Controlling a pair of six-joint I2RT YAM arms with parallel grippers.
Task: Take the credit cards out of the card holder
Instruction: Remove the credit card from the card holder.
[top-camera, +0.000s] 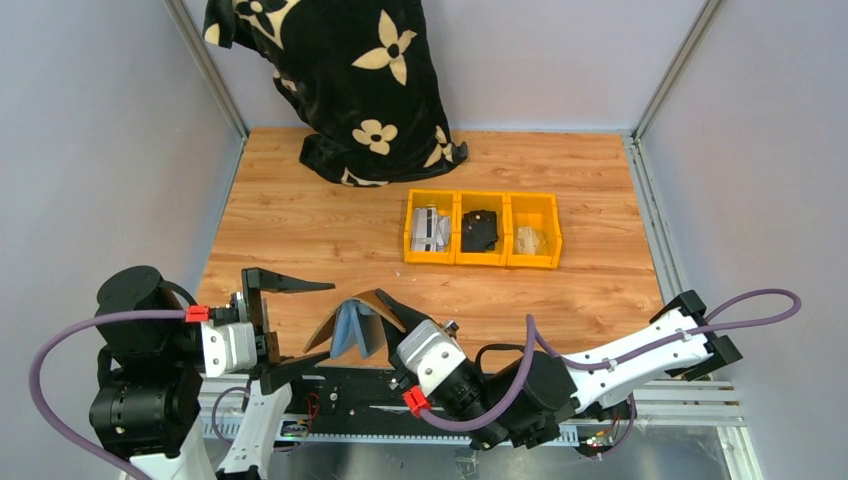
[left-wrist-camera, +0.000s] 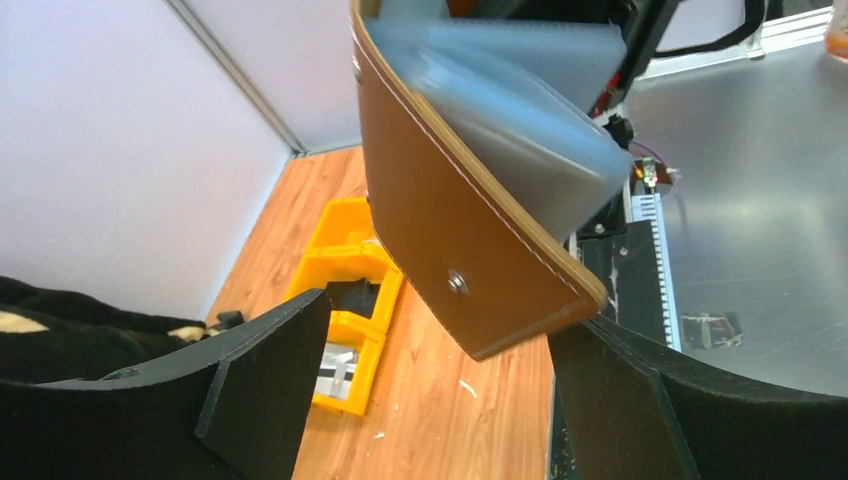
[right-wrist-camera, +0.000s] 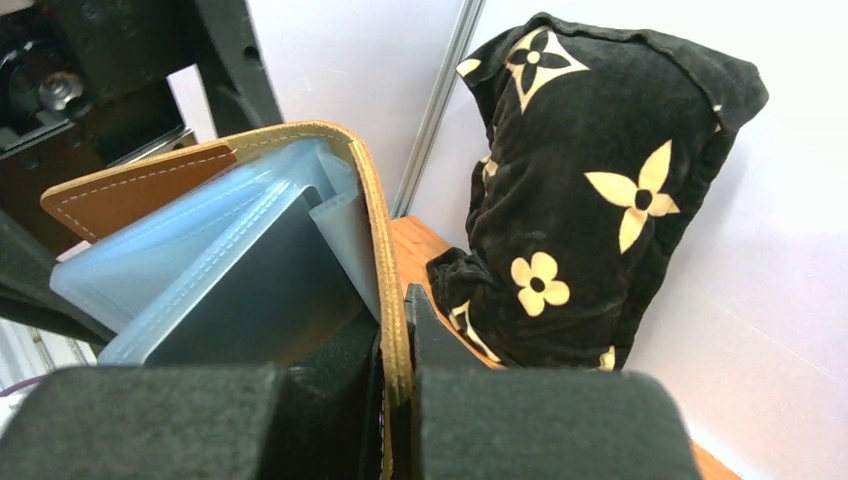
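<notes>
The brown card holder (top-camera: 352, 322) is held up open like a tent, high above the table's front edge, its clear sleeves (right-wrist-camera: 215, 262) fanned out. My right gripper (right-wrist-camera: 400, 325) is shut on one cover's edge. My left gripper (top-camera: 287, 325) is open just left of the holder, whose other cover (left-wrist-camera: 462, 240) hangs right above the gap between the fingers (left-wrist-camera: 262, 385). Pale grey credit cards (top-camera: 430, 228) lie in the left compartment of the yellow bins (top-camera: 482, 260) and show again as credit cards (left-wrist-camera: 335, 372) in the left wrist view. Whether any card sits in the sleeves I cannot tell.
A black lumpy object (top-camera: 479, 231) fills the middle compartment and a pale item (top-camera: 529, 240) the right one. A black cloth bag with cream flowers (top-camera: 345, 80) stands at the back. Grey walls close in both sides.
</notes>
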